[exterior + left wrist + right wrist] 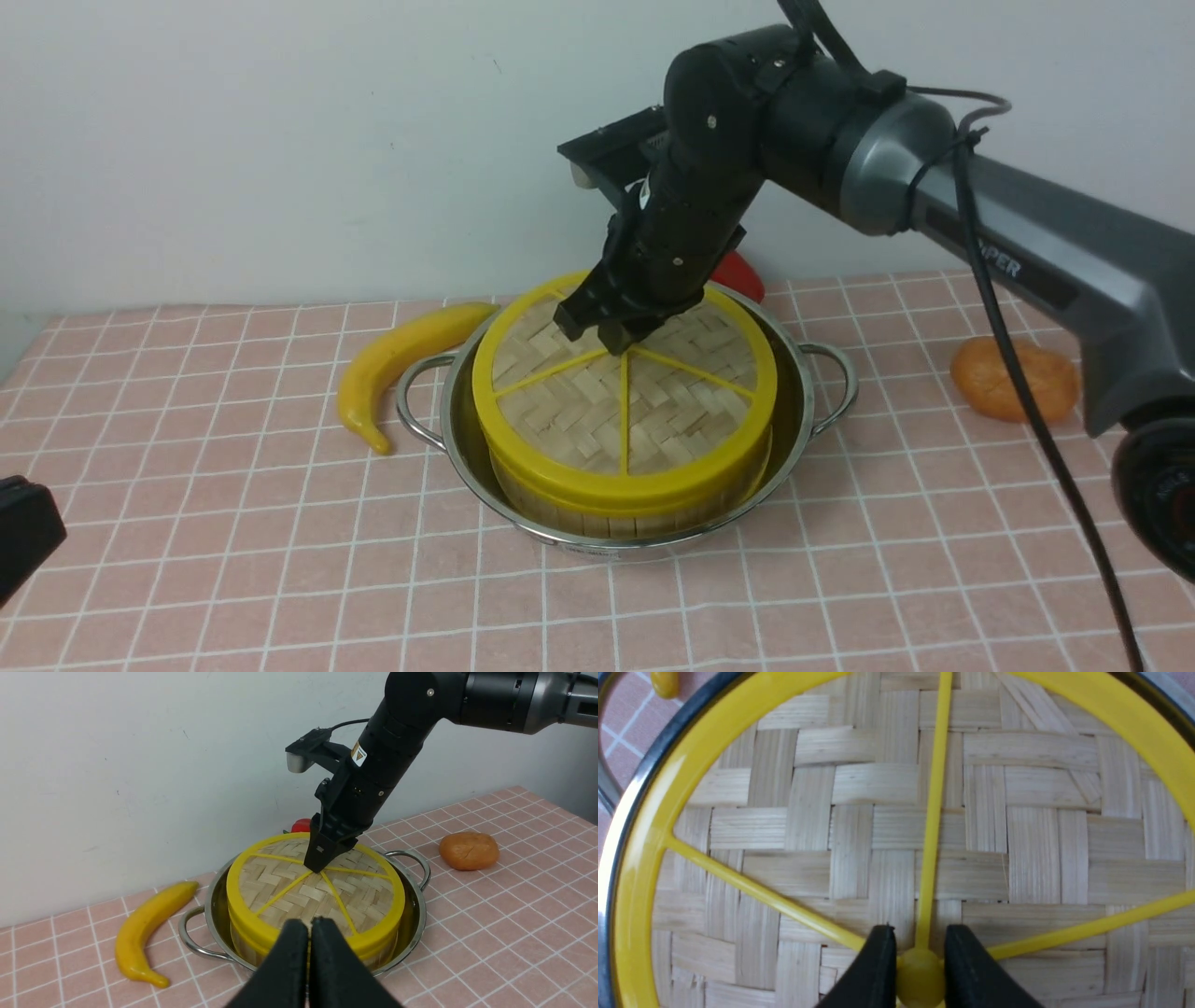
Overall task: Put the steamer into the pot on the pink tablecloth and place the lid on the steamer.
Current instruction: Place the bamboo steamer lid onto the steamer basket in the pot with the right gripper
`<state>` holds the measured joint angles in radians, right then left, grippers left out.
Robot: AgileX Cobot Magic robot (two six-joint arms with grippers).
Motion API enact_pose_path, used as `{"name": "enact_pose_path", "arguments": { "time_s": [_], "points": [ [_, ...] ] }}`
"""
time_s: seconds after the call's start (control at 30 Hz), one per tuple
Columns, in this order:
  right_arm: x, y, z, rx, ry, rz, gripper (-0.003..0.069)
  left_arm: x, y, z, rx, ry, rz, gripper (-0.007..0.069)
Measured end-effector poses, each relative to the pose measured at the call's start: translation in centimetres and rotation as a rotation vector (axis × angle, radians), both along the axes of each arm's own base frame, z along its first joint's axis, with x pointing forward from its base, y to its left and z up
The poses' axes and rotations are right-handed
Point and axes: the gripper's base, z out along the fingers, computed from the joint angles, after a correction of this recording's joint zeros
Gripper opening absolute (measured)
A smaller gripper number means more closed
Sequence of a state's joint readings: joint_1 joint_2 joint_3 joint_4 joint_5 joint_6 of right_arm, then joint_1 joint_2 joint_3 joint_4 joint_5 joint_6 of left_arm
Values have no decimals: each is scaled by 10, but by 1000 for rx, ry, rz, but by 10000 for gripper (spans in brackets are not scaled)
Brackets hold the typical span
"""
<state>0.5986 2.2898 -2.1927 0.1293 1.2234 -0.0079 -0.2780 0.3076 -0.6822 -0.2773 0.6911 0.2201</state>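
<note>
Lid down over the steamer, hub between the right fingertips

Clock read from the robot's side, pot at the center. The pot (pixel 597 544) sits on the pink tablecloth (pixel 280 560), its 2 loop handles at about 9 and 3 o'clock. Steamer (pixel 625 525) inside the pot, slatted wall showing below the lid (pixel 560 420). Lid lies over the steamer's top, woven face up, yellow spokes running in to the hub.

Right gripper (pixel 920 952): fingers narrowly parted, closed on the lid's yellow hub (pixel 920 977) – 1 fingertip on each side. Its arm reaches in from about 2 o'clock.

Left gripper (pixel 308 928): tips drawn together, only a sliver between them, nothing held. It is well apart from the lid; in the front view, 1 dark piece of that arm shows at 8 o'clock.

Around the pot: yellow banana (pixel 401 359) near the handle at 9 to 10 o'clock; a red item (pixel 738 277), mostly hidden, just behind at 1; brown bread roll (pixel 1016 378) farther out at 3.
</note>
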Motion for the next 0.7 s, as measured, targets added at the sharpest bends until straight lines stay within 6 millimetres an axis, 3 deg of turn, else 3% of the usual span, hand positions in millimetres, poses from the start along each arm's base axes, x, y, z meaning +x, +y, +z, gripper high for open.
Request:
{"name": "enact_pose_path", "arguments": {
  "time_s": [0.57, 0.7],
  "points": [
    [2, 3, -6, 13, 5, -2, 149, 0, 0, 0, 0, 0, 0, 1],
    [2, 3, -5, 25, 8, -4, 210, 0, 0, 0, 0, 0, 0, 10]
  ]
}}
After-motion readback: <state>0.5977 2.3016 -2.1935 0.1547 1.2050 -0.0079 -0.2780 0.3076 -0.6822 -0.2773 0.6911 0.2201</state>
